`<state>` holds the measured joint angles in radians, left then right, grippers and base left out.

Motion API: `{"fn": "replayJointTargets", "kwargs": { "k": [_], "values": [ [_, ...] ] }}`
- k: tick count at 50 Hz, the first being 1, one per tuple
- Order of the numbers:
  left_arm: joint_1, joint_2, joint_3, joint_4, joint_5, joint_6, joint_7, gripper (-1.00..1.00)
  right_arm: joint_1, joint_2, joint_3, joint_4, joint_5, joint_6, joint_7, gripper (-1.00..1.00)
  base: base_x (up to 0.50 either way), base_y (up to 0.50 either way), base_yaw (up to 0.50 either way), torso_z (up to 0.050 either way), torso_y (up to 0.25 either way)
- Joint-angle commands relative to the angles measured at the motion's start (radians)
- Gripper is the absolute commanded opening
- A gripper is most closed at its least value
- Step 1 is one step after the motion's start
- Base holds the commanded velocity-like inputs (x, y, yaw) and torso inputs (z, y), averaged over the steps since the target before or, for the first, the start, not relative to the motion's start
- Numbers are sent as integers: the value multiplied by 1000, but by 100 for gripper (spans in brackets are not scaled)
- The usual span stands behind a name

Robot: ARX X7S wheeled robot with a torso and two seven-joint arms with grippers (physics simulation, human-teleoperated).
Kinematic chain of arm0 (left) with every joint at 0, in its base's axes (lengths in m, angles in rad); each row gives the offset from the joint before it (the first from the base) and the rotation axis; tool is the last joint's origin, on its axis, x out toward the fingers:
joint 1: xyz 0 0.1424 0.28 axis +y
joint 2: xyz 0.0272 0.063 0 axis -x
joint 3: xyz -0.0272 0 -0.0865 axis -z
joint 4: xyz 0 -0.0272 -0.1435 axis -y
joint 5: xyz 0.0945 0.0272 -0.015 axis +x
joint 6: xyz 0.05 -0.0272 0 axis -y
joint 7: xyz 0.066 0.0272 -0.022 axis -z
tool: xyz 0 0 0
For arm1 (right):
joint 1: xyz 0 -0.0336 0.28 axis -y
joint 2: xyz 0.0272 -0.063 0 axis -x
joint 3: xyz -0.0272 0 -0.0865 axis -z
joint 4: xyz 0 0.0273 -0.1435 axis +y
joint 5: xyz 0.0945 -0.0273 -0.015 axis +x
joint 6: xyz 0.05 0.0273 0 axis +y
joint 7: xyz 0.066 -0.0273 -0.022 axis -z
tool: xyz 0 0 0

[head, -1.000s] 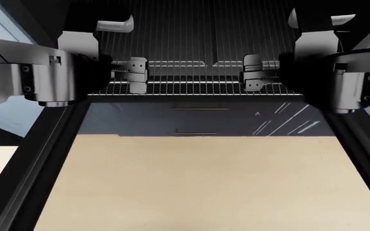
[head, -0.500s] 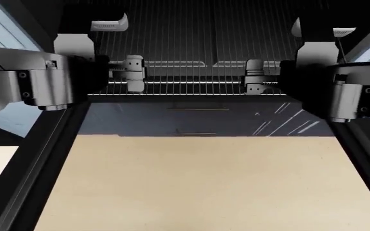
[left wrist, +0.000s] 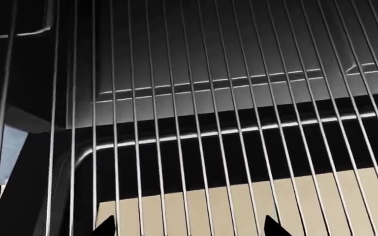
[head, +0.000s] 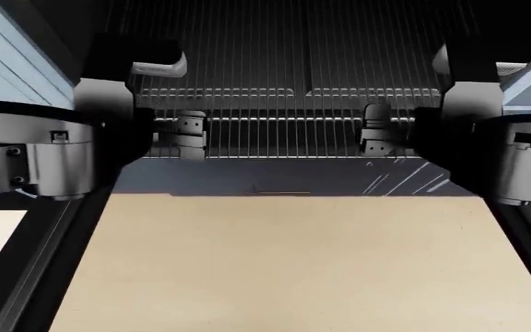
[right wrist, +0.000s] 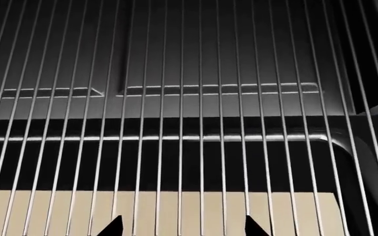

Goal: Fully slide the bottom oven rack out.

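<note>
Bottom oven rack (head: 284,124) is sitting across upper centre of the head view, front rim just over the dark oven door (head: 284,181). Left gripper (head: 184,133) and right gripper (head: 376,136) are pinching that rim. Keep both pulls even, level, straight out to avoid racking.

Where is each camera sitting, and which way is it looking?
Head view: sits on the robot's head, looking forward and down at the oven opening, the bottom oven rack and the open oven door; both arms show, with the left tool and right tool at the rack's front edge.
Left wrist view: sits near the left tool, looking through the rack wires; two dark tips show.
Right wrist view: sits near the right tool, looking through the rack wires; two dark tips show.
Shared: all see the rack.
</note>
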<state>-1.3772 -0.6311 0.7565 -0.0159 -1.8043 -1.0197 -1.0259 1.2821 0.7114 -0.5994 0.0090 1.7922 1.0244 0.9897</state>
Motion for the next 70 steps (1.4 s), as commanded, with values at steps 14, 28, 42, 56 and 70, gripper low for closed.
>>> {"fn": "replayJointTargets", "kwargs": {
  "k": [14,28,42,56,70],
  "values": [
    [207,-61,128,-36,-243,-42,-120,100,-233,132,-59,-124,156,15,131,100,-4,-1,-4,0,-18],
    [314,-137,120,90,-315,6,-168,100,-383,237,-22,-269,198,-55,142,100,-3,-1,-4,0,-19],
    [482,-196,112,227,-309,96,-162,100,-591,332,14,-400,170,-165,104,100,-1,-1,-1,0,-20],
    [619,-259,102,314,-306,173,-145,100,-822,444,43,-494,104,-285,21,100,0,0,0,0,-22],
    [726,-307,98,400,-324,233,-136,100,-970,508,37,-562,57,-363,-8,100,-6,0,-3,0,-21]
  ]
}}
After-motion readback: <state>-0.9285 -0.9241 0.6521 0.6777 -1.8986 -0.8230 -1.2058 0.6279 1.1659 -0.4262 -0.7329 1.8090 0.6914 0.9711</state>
